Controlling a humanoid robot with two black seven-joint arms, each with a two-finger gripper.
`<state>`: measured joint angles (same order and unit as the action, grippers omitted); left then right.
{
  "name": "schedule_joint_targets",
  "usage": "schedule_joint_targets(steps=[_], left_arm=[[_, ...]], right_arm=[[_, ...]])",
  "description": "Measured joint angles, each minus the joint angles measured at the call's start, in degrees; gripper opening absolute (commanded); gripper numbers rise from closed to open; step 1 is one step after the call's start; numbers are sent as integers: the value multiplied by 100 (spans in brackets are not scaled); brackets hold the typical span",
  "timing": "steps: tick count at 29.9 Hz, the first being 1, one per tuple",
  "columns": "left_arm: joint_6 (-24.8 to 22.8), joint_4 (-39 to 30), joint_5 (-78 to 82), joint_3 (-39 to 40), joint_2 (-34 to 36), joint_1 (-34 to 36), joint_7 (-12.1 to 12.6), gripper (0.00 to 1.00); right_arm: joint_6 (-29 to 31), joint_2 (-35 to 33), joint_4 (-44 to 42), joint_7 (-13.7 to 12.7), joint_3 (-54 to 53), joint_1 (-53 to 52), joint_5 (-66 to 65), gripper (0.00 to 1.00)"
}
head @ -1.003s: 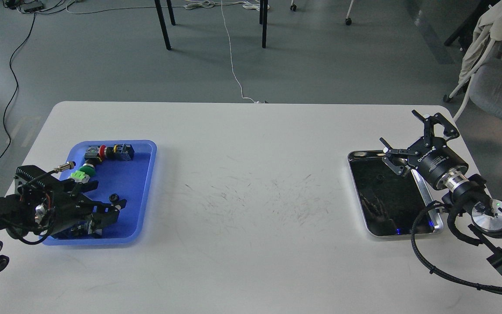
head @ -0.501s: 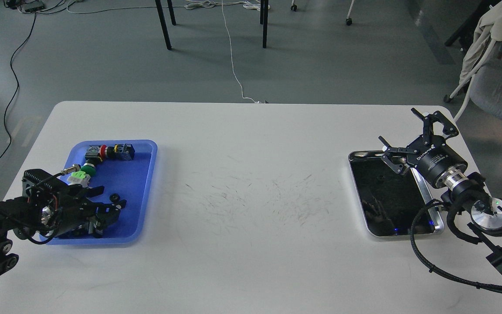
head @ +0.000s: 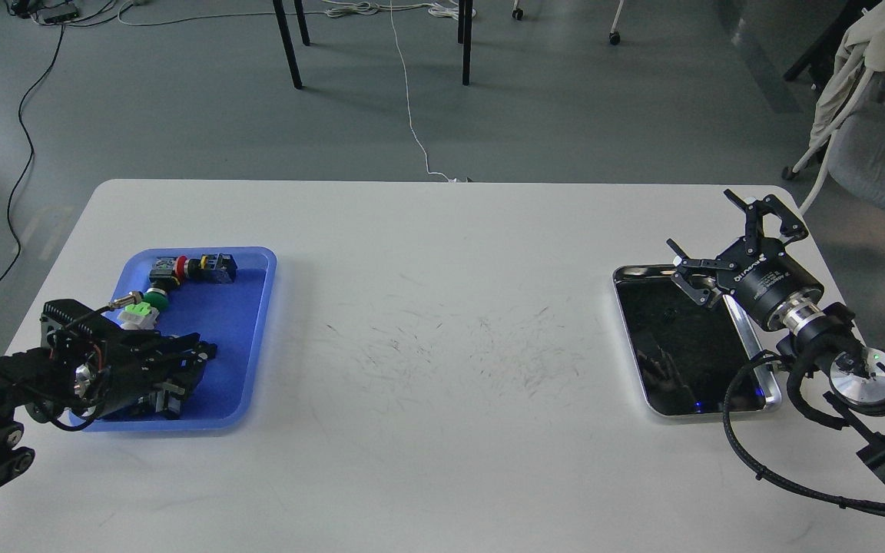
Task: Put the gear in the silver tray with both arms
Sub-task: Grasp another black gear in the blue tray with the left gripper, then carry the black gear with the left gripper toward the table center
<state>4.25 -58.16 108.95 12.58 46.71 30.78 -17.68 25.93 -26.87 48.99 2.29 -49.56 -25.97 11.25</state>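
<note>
The silver tray (head: 771, 393) lies at the right of the white table, and its floor is empty. My right gripper (head: 700, 221) is open and empty, above the tray's far right corner. My left gripper (head: 204, 354) is down in the blue tray (head: 261, 307), its fingers drawn together where the small black gear lay. The gear is hidden between the fingers.
The blue tray also holds a red and black push button (head: 195, 266) and a green button part (head: 152, 298). A white table (head: 442, 322) spans the view. A grey chair (head: 884, 165) stands off the far right corner.
My left gripper dropped into the blue tray and its fingers closed together over the small black gear. The right gripper has barely moved and stays open.
</note>
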Motion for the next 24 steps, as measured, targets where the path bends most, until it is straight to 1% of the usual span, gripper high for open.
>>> schedule_joint_targets(steps=[4, 7, 10, 13, 16, 19, 21, 24], left_arm=[[-15, 0, -25, -1, 6, 24, 0, 8], [-71, -128, -47, 7, 65, 156, 4, 8], [-185, -483, -69, 34, 243, 576, 25, 7], [-383, -1014, -80, 78, 459, 1003, 113, 7], [-556, -1706, -138, 109, 536, 1407, 350, 7], [-659, -2263, -290, 111, 367, 1734, 736, 7], [-681, -2429, -339, 102, -49, 1858, 999, 7], [-687, -2454, -339, 96, -850, 1933, 1296, 7]], right_arm=[[0, 4, 9, 0, 0, -3, 0, 94], [-1, 6, 21, 0, 0, -25, 0, 94], [-1, 6, 38, 0, 5, -44, -6, 94], [-4, 4, 63, 0, 8, -84, -15, 94], [-40, -28, 116, 0, 4, -115, -17, 94], [-49, -75, 121, 0, -22, -127, -17, 94], [-52, -92, 116, 0, -37, -127, -17, 94], [-53, -132, 109, 0, -53, -127, -18, 94]])
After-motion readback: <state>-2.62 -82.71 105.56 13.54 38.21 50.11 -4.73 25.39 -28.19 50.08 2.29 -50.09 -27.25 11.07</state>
